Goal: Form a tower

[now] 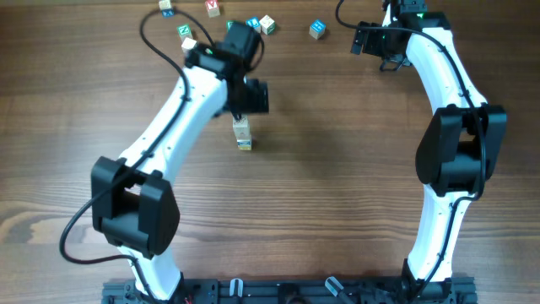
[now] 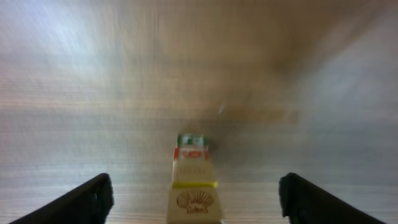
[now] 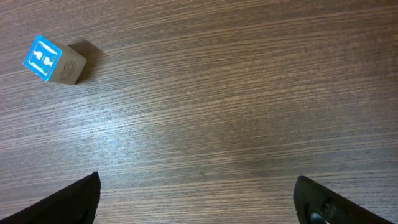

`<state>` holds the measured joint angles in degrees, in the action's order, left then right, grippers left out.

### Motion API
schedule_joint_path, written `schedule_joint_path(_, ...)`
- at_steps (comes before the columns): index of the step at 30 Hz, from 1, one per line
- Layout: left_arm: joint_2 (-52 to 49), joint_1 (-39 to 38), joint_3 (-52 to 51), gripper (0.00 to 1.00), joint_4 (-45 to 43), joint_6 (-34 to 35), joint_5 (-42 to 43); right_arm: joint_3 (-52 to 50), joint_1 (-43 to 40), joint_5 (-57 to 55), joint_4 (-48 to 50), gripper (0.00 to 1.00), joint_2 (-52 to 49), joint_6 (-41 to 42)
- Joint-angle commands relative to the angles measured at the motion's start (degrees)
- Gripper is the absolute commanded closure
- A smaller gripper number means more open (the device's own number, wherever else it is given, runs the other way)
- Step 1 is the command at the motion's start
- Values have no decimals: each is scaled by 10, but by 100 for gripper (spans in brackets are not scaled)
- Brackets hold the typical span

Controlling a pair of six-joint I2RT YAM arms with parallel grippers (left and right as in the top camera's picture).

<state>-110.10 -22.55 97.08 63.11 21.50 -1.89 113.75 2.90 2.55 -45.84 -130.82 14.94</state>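
- left tool (image 1: 250, 95): jaws spread wide and gripping nothing. In the left wrist view both fingers (image 2: 87, 200) sit at the frame's lower corners, clear of the stack.
- tower (image 1: 243, 133): stands on the bench (image 1: 337, 211) just left of centre, at 6 o'clock from the left tool and close under it in the overhead view.
- Nothing touches the tower. It is one narrow column, pale cube on top and yellow showing at the lowest cube.
- Left wrist view is motion-blurred. The tower is centred between the fingers with an open gap on each side. Its near cube is cream with a shell print, then comes a yellow edge, with red and green farther down the column.
- I cannot count the cubes in the column reliably from either view.
- left arm (image 1: 181, 110): runs from the 7 o'clock corner of the bench up toward 11 o'clock.
- right tool (image 3: 196, 193): jaws fully spread and empty, over bare wood.
- right arm (image 1: 451, 127): lies along the 3 o'clock side, with its wrist up near 1 o'clock.
- blue-faced cube (image 3: 53, 59): lies loose at 10 o'clock in the right wrist view, well apart from both right fingers, blue-and-white face up.
- loose cubes (image 1: 213, 7): scattered along the 12 o'clock edge of the bench, from 11 to past 12. Green, red and blue faces are visible, and all are well apart from the tower.
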Motion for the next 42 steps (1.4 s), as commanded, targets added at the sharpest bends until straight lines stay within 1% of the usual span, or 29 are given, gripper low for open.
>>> schedule_joint_path(1, 16, 44, 66, 0, -3, -3, -8, 4, 1, 1, 1, 0, 13, 2)
schedule_joint_path(5, 17, 86, 68, 0, 10, -3, -8, 4, 1, 1, 1, 0, 13, 2)
schedule_joint_path(9, 17, 111, 68, 0, 24, -3, -8, 4, 1, 1, 1, 0, 13, 2)
schedule_joint_path(24, 17, 115, 68, 0, 24, -3, -8, 4, 1, 1, 2, 0, 13, 2)
schedule_joint_path(26, 29, 115, 68, 0, 24, -3, -8, 4, 1, 1, 1, 0, 13, 2)
schedule_joint_path(30, 89, 115, 68, 0, 35, -8, -34, 4, 1, 1, 1, 0, 13, 3)
schedule_joint_path(33, 150, 117, 68, 0, 31, -38, -80, 4, 1, 1, 1, 0, 13, 2)
schedule_joint_path(34, 177, 122, 68, 0, 32, -58, -93, 4, 1, 1, 1, 0, 13, 2)
schedule_joint_path(35, 223, 132, 68, 0, 32, -86, -99, 4, 1, 1, 1, 0, 13, 2)
schedule_joint_path(36, 253, 143, 68, 0, 32, -96, -100, 4, 1, 1, 1, 0, 13, 2)
schedule_joint_path(38, 327, 180, 65, 0, 45, -97, -99, 4, 1, 1, 2, 0, 13, 2)
schedule_joint_path(40, 377, 207, 54, 0, 64, -97, -100, 4, 1, 1, 1, 0, 13, 3)
schedule_joint_path(42, 444, 250, 25, 0, 92, -95, -99, 4, 1, 1, 2, 0, 13, 2)
